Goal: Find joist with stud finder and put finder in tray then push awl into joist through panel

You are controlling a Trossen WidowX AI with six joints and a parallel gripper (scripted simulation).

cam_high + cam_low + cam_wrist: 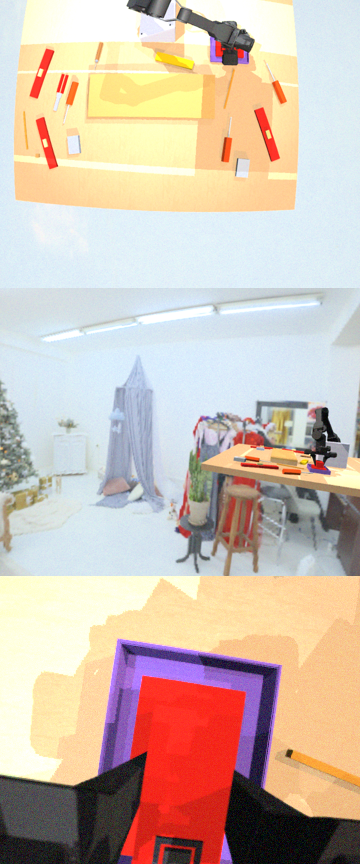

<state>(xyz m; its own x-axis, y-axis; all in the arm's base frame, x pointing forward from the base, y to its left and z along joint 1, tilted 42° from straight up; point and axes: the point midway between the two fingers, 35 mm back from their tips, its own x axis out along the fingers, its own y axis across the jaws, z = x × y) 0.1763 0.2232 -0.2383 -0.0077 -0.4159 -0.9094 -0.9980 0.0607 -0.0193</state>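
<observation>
The red stud finder (218,51) (320,465) (192,721) is inside the walls of the purple tray (212,55) (165,665). My gripper (320,463) (183,762) is shut on it, one black finger on each side. In the top view the arm covers part of both. Whether the stud finder rests on the tray floor is hard to tell. The pale yellow floor panel (144,110) (284,457) lies left of the tray in the top view. The awl (98,53), with a brown handle and thin tip, lies beyond the panel's far left corner.
A yellow block (174,60) lies between panel and tray. A pencil (229,88) (325,767) lies near the tray. Orange screwdrivers (226,149) (279,91) (72,93), red levels (270,144) (37,85) and grey blocks (242,168) (73,144) lie around. A pale upright box (157,31) (337,456) stands near the arm.
</observation>
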